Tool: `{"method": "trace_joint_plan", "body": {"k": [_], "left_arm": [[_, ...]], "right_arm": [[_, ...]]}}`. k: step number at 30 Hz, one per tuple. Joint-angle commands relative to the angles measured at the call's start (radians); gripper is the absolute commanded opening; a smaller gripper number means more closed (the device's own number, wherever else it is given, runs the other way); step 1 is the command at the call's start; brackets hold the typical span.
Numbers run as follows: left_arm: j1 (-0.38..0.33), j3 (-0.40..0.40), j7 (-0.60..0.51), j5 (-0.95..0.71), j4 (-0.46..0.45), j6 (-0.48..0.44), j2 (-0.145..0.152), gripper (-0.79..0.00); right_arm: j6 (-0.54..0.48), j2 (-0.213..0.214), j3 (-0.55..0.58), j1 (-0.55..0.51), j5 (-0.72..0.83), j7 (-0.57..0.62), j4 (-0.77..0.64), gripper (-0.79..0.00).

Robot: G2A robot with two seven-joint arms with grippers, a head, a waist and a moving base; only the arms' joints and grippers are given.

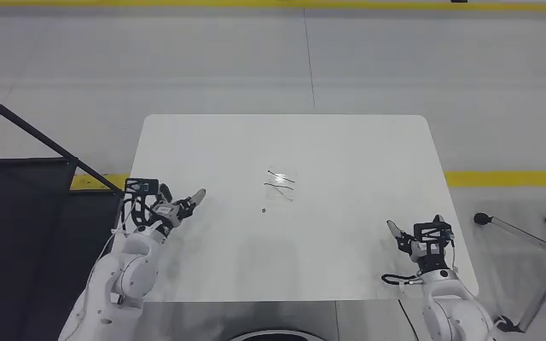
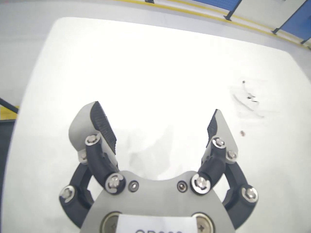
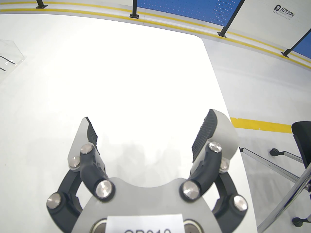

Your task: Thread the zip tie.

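Observation:
Thin dark zip ties lie on a clear plastic sheet near the middle of the white table. In the left wrist view the zip ties are ahead and off to one side of my left gripper, which is open and holds nothing. My left gripper hovers over the table's left side, well apart from the ties. My right gripper sits near the front right corner, also open and holding nothing. The clear sheet with the tie ends shows at the picture's edge in the right wrist view.
A small dark speck lies on the table just in front of the zip ties, also seen as a speck in the left wrist view. A chair base stands on the floor past the table's right edge.

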Motion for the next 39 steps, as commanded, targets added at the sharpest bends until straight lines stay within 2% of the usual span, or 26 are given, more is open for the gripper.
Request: {"method": "trace_joint_plan", "body": {"k": [1,5,18,23,25,32,35,39], "left_arm": [[-0.045,0.004,-0.08,-0.088,0.014,-0.031,0.0,0.0],[-0.097,0.0,-0.201,-0.186,0.034,-0.061,0.004,0.0],[-0.103,0.007,-0.222,-0.219,0.05,-0.068,0.003,0.0],[-0.218,0.042,-0.294,-0.41,0.149,0.068,-0.01,0.0],[-0.276,0.062,-0.336,-0.46,0.196,0.095,-0.013,0.0],[-0.436,0.176,-0.423,-0.559,0.309,0.119,-0.03,0.0],[-0.483,0.213,-0.424,-0.587,0.347,0.146,-0.038,0.0],[-0.483,0.213,-0.424,-0.587,0.347,0.146,-0.038,0.0]], "right_arm": [[0.0,0.0,0.0,0.0,0.0,0.0,0.0,0.0],[0.0,0.0,0.0,0.0,0.0,0.0,0.0,0.0],[0.0,0.0,0.0,0.0,0.0,0.0,0.0,0.0],[0.0,0.0,0.0,0.0,0.0,0.0,0.0,0.0],[0.0,0.0,0.0,0.0,0.0,0.0,0.0,0.0],[0.0,0.0,0.0,0.0,0.0,0.0,0.0,0.0],[0.0,0.0,0.0,0.0,0.0,0.0,0.0,0.0],[0.0,0.0,0.0,0.0,0.0,0.0,0.0,0.0]]}}
